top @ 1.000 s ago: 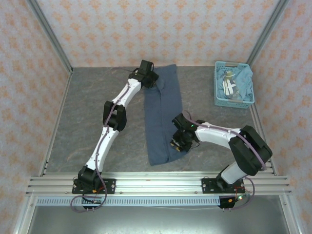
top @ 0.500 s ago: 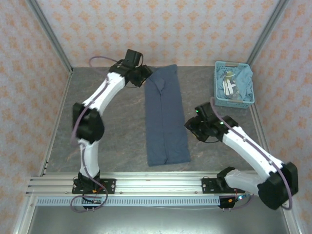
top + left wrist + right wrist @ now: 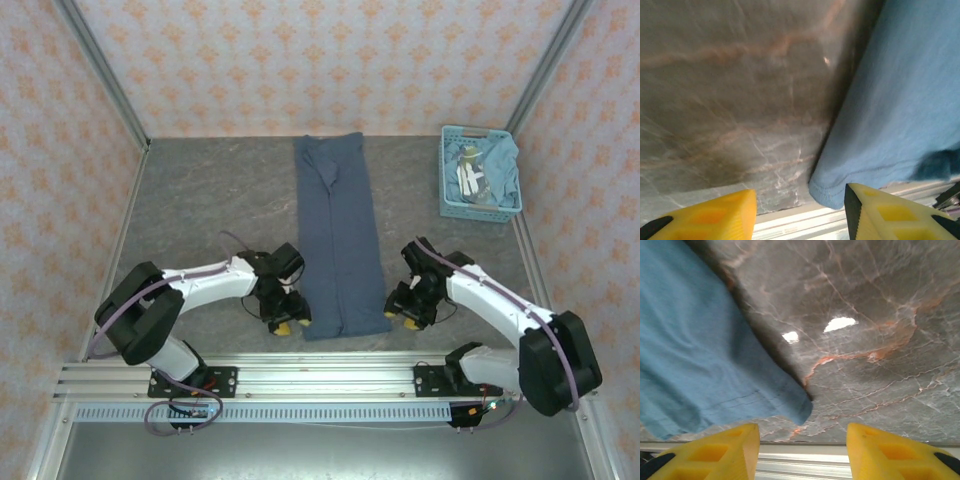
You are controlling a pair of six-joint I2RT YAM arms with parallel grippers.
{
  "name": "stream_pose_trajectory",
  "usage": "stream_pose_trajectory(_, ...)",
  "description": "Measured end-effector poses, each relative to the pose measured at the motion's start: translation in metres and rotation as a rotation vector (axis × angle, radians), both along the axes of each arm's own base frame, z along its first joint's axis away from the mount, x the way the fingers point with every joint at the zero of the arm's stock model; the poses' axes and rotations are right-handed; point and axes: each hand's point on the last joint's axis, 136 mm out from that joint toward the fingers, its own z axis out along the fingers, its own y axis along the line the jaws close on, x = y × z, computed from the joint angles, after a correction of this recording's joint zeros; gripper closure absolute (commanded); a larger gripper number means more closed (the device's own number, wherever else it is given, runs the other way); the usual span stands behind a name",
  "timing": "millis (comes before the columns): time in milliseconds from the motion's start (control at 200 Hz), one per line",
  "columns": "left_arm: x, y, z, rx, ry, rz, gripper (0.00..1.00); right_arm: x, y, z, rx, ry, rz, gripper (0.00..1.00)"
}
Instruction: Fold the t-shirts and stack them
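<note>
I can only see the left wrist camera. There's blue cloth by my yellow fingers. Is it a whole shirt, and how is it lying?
Observer: Yes. From above, the slate-blue t-shirt lies folded into one long strip, running from the near edge toward the back wall.
Operator: Where's my other arm?
Observer: The right fingers are open at the strip's near right corner, mirroring the left fingers at its near left corner.
Operator: Are there more shirts?
Observer: A light-blue basket in the far right corner holds lighter teal-blue cloth.
</note>
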Motion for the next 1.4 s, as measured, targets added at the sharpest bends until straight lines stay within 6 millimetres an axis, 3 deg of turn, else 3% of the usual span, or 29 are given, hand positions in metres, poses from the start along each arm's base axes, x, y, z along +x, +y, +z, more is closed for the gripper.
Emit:
stream_pose_trajectory(220, -0.007, -0.028, -0.005, -0.037, -0.019, -0.023, 0.62, -0.005, 0.006, -0.014, 0.003, 0.043, 0.045, 0.54)
stream_pose_trajectory(450, -0.011, -0.028, -0.016, 0.008, 0.035, -0.01, 0.81, 0.001, 0.016, -0.026, 0.005, 0.047, 0.059, 0.64)
stream_pose_trajectory(530, -0.01, -0.03, -0.015, 0.014, 0.044, -0.015, 0.89, 0.0, 0.016, -0.03, -0.009, 0.068, 0.053, 0.7)
stream_pose_trajectory(630, -0.007, -0.039, -0.014, -0.009, 0.042, -0.025, 1.0, -0.002, 0.016, -0.031, -0.037, 0.086, 0.046, 0.86)
stream_pose_trajectory(736, -0.005, -0.042, -0.014, -0.023, 0.025, -0.038, 1.0, -0.003, 0.022, -0.03, -0.033, 0.084, 0.054, 1.0)
stream_pose_trajectory(871, -0.009, -0.036, -0.013, -0.022, -0.001, -0.046, 1.0, -0.007, 0.028, -0.027, -0.022, 0.06, 0.089, 1.0)
stream_pose_trajectory(1061, -0.022, -0.009, -0.003, 0.009, -0.053, -0.037, 1.0, -0.02, 0.03, -0.006, 0.019, 0.019, 0.117, 1.0)
stream_pose_trajectory(1266, -0.008, -0.012, 0.023, -0.019, -0.145, 0.001, 1.0, -0.021, 0.03, 0.008, 0.029, 0.014, 0.089, 1.0)
stream_pose_trajectory(1401, 0.01, -0.014, 0.041, 0.003, -0.209, 0.025, 1.0, -0.006, 0.035, 0.028, 0.024, -0.031, 0.075, 1.0)
